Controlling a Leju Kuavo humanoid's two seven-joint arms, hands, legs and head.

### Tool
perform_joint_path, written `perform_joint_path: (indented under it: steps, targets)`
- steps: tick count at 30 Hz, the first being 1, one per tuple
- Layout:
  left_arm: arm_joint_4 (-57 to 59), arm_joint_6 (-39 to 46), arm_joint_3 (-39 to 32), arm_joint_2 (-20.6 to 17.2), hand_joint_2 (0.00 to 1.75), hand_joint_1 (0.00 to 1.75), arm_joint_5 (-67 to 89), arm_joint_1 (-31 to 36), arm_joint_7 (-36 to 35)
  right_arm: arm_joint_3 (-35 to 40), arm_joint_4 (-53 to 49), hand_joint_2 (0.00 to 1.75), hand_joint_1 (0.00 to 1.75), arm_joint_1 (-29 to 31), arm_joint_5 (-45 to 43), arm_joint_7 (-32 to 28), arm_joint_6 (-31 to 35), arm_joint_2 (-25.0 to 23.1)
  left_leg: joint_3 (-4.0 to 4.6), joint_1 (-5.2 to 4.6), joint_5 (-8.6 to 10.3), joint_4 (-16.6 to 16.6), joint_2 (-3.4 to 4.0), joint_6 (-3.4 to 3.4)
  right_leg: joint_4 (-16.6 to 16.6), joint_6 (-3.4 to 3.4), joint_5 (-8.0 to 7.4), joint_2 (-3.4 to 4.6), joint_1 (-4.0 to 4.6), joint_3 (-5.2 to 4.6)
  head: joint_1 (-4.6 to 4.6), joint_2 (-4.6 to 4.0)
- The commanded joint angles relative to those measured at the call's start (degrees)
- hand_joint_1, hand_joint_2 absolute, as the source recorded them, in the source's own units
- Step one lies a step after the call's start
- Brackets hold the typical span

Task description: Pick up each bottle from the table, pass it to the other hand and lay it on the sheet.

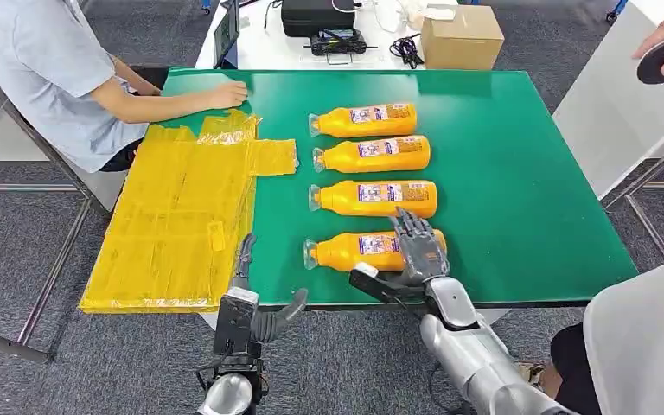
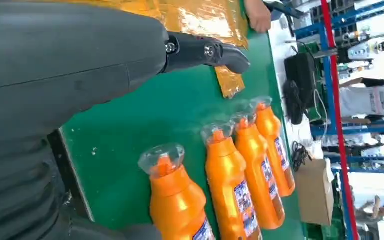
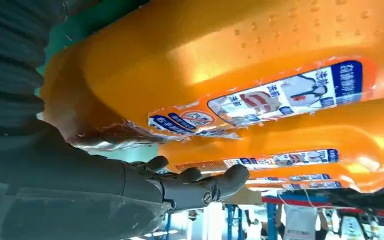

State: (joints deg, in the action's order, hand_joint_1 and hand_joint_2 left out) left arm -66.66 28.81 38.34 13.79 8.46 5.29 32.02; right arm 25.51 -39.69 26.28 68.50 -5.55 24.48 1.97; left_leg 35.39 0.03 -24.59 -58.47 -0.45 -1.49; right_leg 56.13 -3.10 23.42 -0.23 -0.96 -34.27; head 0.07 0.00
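Observation:
Several orange bottles lie in a row on the green table (image 1: 527, 190), caps toward the yellow sheet (image 1: 181, 207). My right hand (image 1: 417, 251) lies over the base end of the nearest bottle (image 1: 346, 251), fingers spread on top of it and the wrist camera sticking out apart at the table's near edge. Up close, that bottle (image 3: 230, 55) sits against the palm with the thumb (image 3: 205, 185) clear of it. My left hand (image 1: 246, 298) hangs open at the near edge, between the sheet and the nearest bottle (image 2: 177, 200), holding nothing.
A person sits at the far left with a hand (image 1: 225, 93) on the table by the sheet's far corner. Another person (image 1: 648, 346) stands at the near right. A cardboard box (image 1: 461, 36) and cables lie on a white table behind.

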Motion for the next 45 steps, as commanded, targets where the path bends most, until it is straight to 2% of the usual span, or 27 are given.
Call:
perform_joint_path:
  steps: [1,2,4,7,8,9,14,21,22,28,32,36,37,43,45]
  targets:
    - [1.1,-1.2,2.3,-2.4,1.75,0.00,-0.1,1.9,-1.2,1.9,7.5,1.75,0.00,5.0,-1.5,-0.2,-4.6,-0.5,-0.46,0.04,-0.16,0.0,0.20,0.12,0.0,0.21,0.11,0.17,0.05,0.39,0.00,0.00]
    - [1.1,-1.3,2.3,-2.4,1.75,0.00,-0.2,1.9,-1.3,1.6,7.8,1.75,0.00,5.0,-2.1,-0.3,-5.3,-0.5,-0.19,0.00,-0.06,0.0,0.09,0.06,0.0,0.10,0.04,0.07,0.00,0.15,0.02,0.00]
    - [1.3,-1.6,2.4,-2.4,1.75,0.00,-0.1,2.1,-1.4,2.1,9.3,1.75,0.00,5.8,-3.1,-1.0,-8.3,0.1,-0.32,0.02,-0.09,0.1,0.12,0.08,-0.1,0.15,0.07,0.09,0.03,0.28,0.02,0.00]
    - [1.3,-1.6,2.4,-2.3,1.75,0.00,-0.1,2.2,-1.4,2.1,9.5,1.75,0.00,6.0,-3.5,-1.4,-8.4,0.2,-0.34,0.02,-0.08,0.1,0.05,0.09,-0.1,0.14,0.08,0.02,0.03,0.31,0.02,0.00]
    - [1.3,-1.8,2.5,-2.4,1.75,0.00,-0.1,2.2,-1.4,1.3,9.9,1.75,0.28,6.0,-5.2,-2.0,-9.6,-0.1,-0.29,0.03,-0.05,0.0,0.02,0.08,-0.1,0.12,0.06,-0.01,0.04,0.27,0.02,0.00]
    - [1.3,-2.1,2.6,-2.4,1.75,0.00,-0.2,2.3,-1.4,1.3,10.7,1.75,1.75,6.4,-6.0,-2.1,-11.5,0.1,-0.23,0.01,-0.02,0.1,0.02,0.06,-0.1,0.10,0.03,-0.01,0.02,0.19,0.00,0.00]
    - [1.7,-2.7,2.7,-2.2,1.75,0.00,-0.6,2.7,-1.3,0.4,12.6,1.75,1.75,7.0,-11.0,-4.9,-18.1,1.4,-0.32,0.01,-0.02,0.1,-0.06,0.06,-0.1,0.10,0.05,-0.09,0.02,0.31,0.00,0.00]
    - [1.8,-2.7,2.9,-2.1,1.75,0.00,-0.7,3.0,-0.8,0.5,12.4,1.75,1.75,6.9,-13.4,-6.5,-20.5,1.9,-0.74,0.05,-0.01,0.1,-0.10,0.09,-0.2,0.16,0.03,-0.15,0.07,0.73,0.02,0.00]
    - [1.9,-2.8,3.0,-2.0,1.75,0.00,-0.8,3.1,-0.7,0.5,12.3,1.75,1.75,6.8,-13.9,-6.8,-20.7,2.0,-0.58,0.04,0.00,0.1,-0.11,0.04,-0.1,0.08,0.02,-0.13,0.04,0.58,0.00,0.00]
    - [1.8,-2.8,3.1,-1.9,1.75,0.00,-1.3,3.5,0.2,-1.4,11.6,1.75,1.75,6.0,-20.7,-10.4,-26.1,2.6,-0.85,0.06,0.00,0.1,-0.19,0.08,-0.2,0.15,0.04,-0.21,0.08,0.87,0.00,0.00]
    - [0.3,-1.9,1.4,-1.0,1.75,0.00,-5.2,3.2,2.9,-4.2,9.1,1.75,1.75,4.7,-28.7,-14.4,-30.1,2.3,-0.99,0.08,-0.01,0.1,-0.10,0.09,-0.2,0.14,0.01,-0.17,0.09,0.96,0.02,0.00]
    - [0.3,-1.8,1.0,-0.5,1.75,0.00,-8.1,3.6,3.1,-4.4,6.7,1.75,1.75,4.1,-32.3,-14.9,-31.4,2.4,-1.06,0.10,-0.01,0.1,0.07,0.13,-0.2,0.19,-0.04,-0.09,0.11,0.97,0.02,0.00]
    - [0.3,-1.8,1.0,-0.5,1.75,0.00,-8.1,3.6,3.1,-4.4,6.7,1.75,1.75,4.1,-32.3,-14.9,-31.4,2.4,-1.12,0.08,-0.10,0.1,0.21,0.11,-0.1,0.11,-0.01,0.12,0.09,0.96,0.00,0.00]
    - [0.3,-1.8,1.0,-0.5,1.75,0.00,-8.1,3.6,3.1,-4.4,6.7,1.75,1.75,4.1,-32.3,-14.9,-31.4,2.4,-1.24,0.13,-0.06,0.1,0.15,0.17,-0.2,0.18,-0.04,0.08,0.16,1.08,0.02,0.00]
    - [0.4,-2.6,0.2,-0.1,1.75,0.00,-11.7,3.5,2.6,-5.3,4.7,1.75,1.75,3.5,-36.2,-17.0,-32.2,2.3,-1.26,0.11,-0.09,0.1,0.18,0.13,-0.2,0.13,-0.02,0.11,0.14,1.08,0.02,0.00]
